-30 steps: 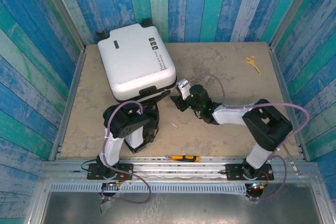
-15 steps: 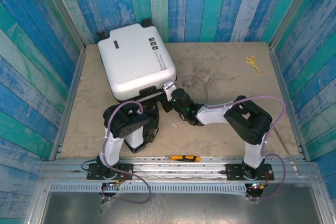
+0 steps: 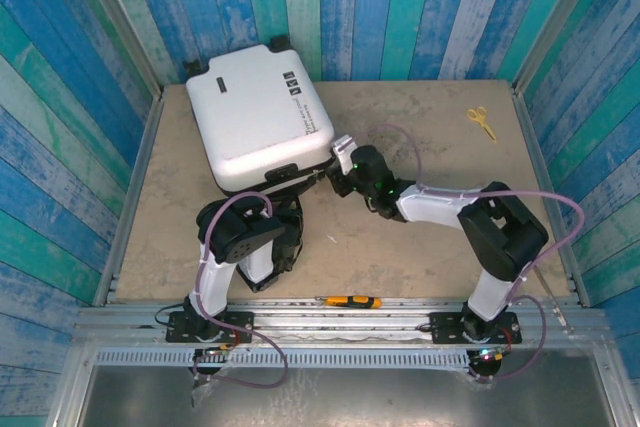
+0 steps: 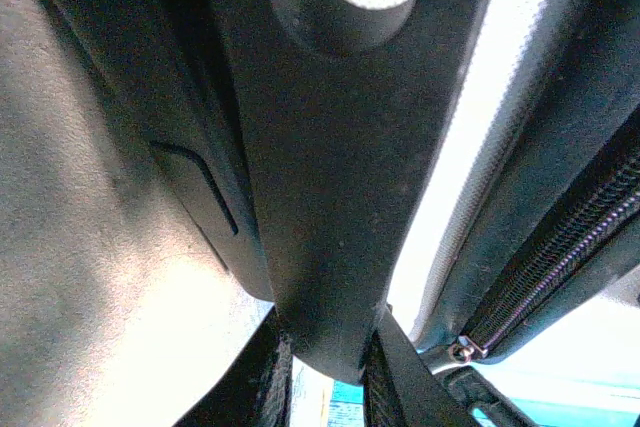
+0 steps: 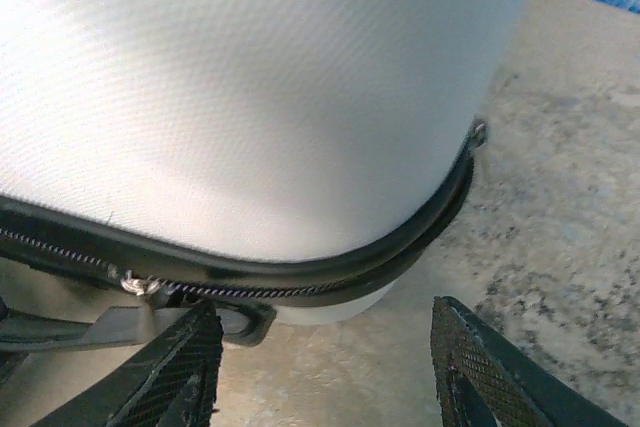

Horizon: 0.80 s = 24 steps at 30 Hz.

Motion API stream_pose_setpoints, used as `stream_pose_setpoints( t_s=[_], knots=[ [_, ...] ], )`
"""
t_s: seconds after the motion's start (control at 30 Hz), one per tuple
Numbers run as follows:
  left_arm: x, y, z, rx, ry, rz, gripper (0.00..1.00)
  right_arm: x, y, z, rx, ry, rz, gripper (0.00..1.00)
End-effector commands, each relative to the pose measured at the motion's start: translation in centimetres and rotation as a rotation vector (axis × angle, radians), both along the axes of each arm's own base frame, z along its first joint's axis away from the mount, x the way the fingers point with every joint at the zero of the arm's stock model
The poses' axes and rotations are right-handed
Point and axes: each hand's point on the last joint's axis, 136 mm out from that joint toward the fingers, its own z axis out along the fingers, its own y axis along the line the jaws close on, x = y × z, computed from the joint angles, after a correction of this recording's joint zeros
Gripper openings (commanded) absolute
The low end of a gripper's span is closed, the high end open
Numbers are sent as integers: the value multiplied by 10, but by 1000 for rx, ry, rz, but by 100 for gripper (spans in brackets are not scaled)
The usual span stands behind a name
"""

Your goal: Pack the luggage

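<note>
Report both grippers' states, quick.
Left gripper: closed on a black part of the luggage.
Right gripper: open, holding nothing, by the luggage's zippered corner.

There is one white suitcase point(image 3: 260, 117) in the upper left. One pair of yellow scissors point(image 3: 482, 122) lies in the upper right. One orange and black tool point(image 3: 348, 301) is at the bottom middle. There are two robot arms, a left arm point(image 3: 238, 237) and a right arm point(image 3: 500, 237). There is one sandy table point(image 3: 440, 147).
</note>
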Motion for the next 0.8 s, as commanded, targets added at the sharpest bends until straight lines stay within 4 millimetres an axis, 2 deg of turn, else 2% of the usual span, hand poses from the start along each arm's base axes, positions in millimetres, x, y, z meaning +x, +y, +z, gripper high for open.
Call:
stream_pose_setpoints(
  t_s=[0.0,0.13,0.53,0.67,0.77],
  knots=[
    [-60,3,-121,369,382,-269,0,-10,16,9,-17,35,101,58],
    [-59,2,-121,365,380,-274,0,-8,28,8,-12,74,139,59],
    [-56,-6,-123,369,382,-292,0,-19,55,2,58,114,186,61],
    [-56,-6,-123,369,382,-293,0,-27,59,-2,59,131,190,61],
    [-56,-6,-124,367,382,-293,0,-30,53,-6,47,134,162,61]
  ],
)
